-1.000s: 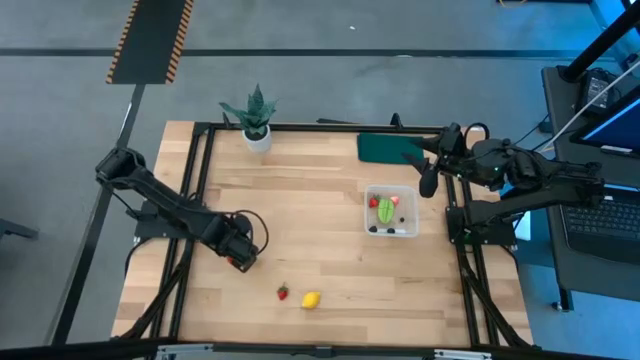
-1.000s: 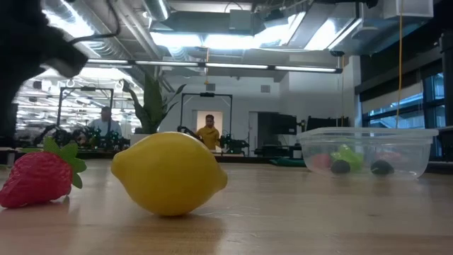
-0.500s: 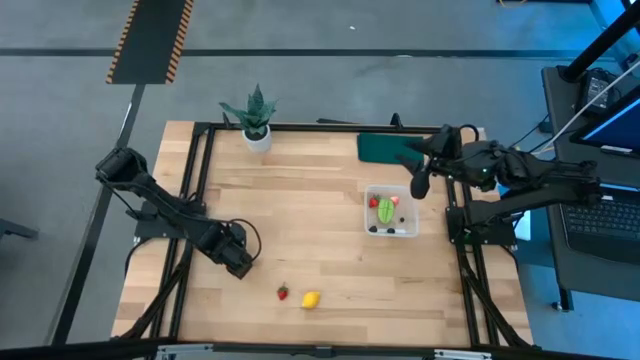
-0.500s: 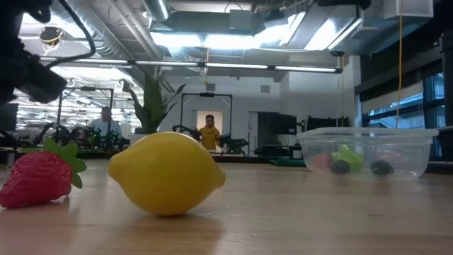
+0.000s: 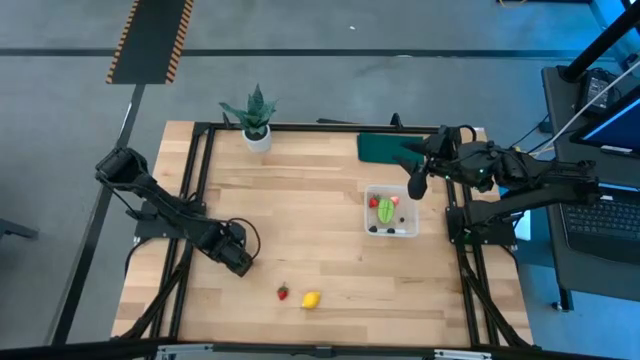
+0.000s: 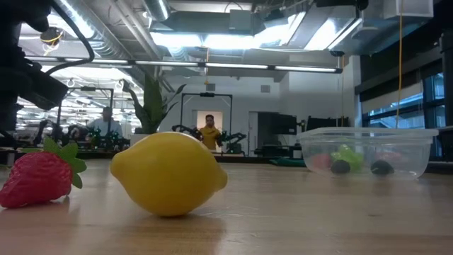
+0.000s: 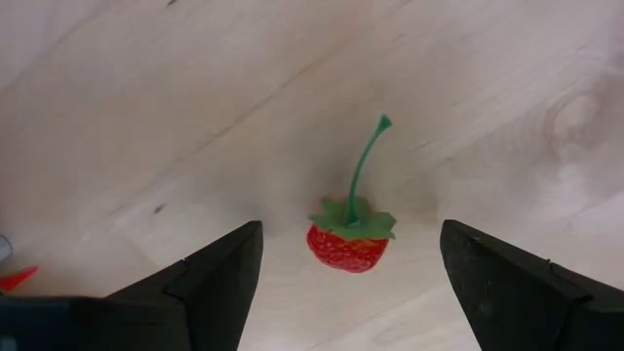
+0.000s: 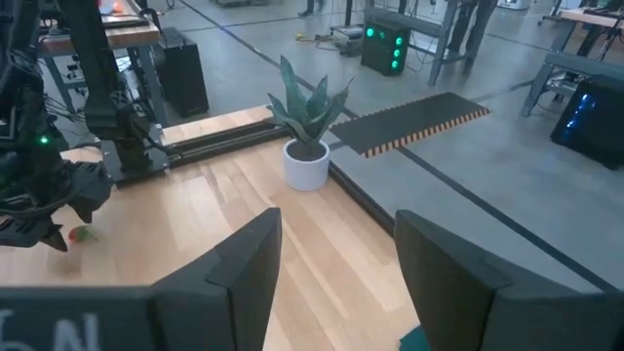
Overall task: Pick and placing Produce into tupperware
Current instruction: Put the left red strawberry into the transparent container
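Inside the tupperware [image 5: 391, 212], set on the right part of the table [image 5: 300, 220], a green leafy piece [image 5: 385, 209], small red pieces and dark berries are seen. Three produce pieces are left outside it: near the front edge a strawberry [image 5: 283, 293] and, just beside it, a lemon [image 5: 311, 299], and farther left another strawberry. The left gripper [image 5: 236, 259] is held low near that other strawberry, its fingers [image 7: 210, 278] spread wide with the fruit seen between them, untouched. The right gripper [image 5: 417, 180] is held high up, beyond the tupperware, its fingers likewise parted and nothing between them. Pale wooden planks make up the table, framed by black rails. A potted plant [image 5: 255, 118] and a dark green rectangle [image 5: 385, 147] are placed along the far edge. Grey floor and a striped strip [image 5: 150, 40] are seen beyond. Across the room, under ceiling lights, two people [image 6: 209, 132] are visible among benches.
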